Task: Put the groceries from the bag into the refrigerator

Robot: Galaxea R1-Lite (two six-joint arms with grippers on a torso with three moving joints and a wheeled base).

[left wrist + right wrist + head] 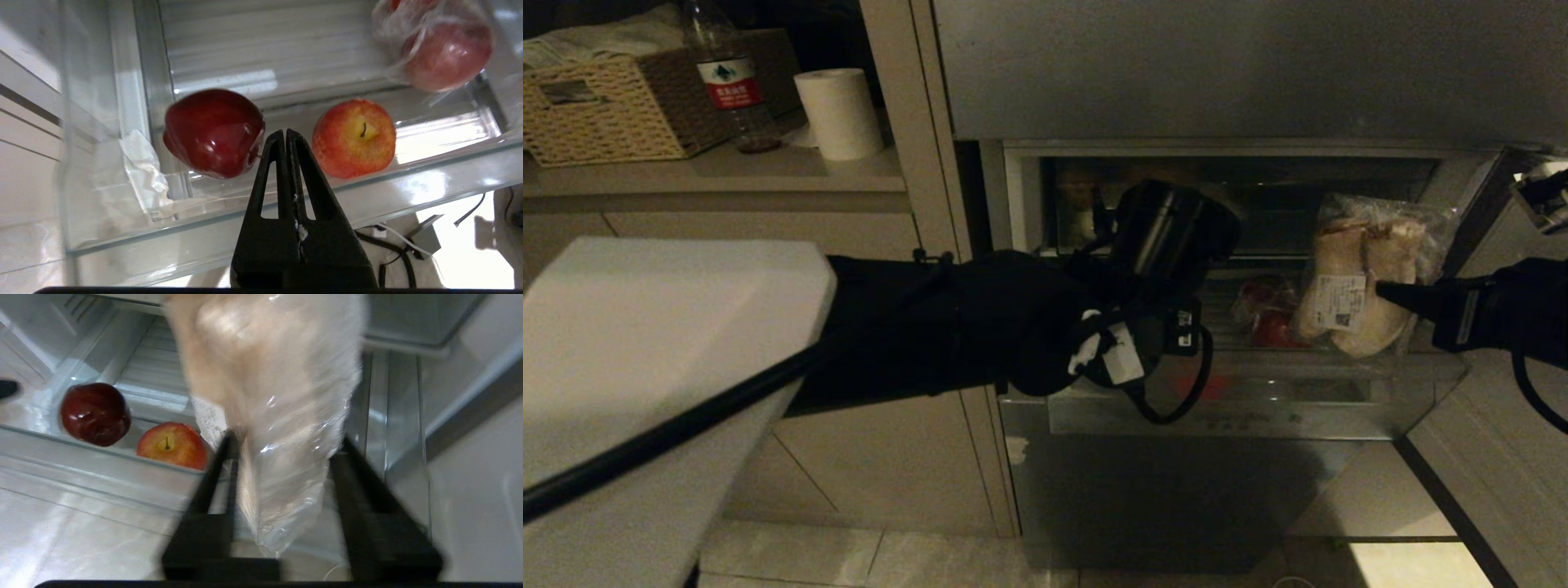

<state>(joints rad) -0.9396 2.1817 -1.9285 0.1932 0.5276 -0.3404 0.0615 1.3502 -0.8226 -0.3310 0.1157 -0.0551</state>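
Clear-wrapped pack of pale beige lumps (1356,282) hangs above the refrigerator's clear drawer (1241,408), between the right gripper's (282,457) parted fingers; left gripper (286,136) clenched, empty.

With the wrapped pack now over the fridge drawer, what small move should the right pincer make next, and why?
Probably open the right pincer wider, to release the pack into the drawer. Its jaws stand spread around the plastic-wrapped beige pack, which already sits over the clear drawer beside the bagged apples. The left pincer is shut, idle.
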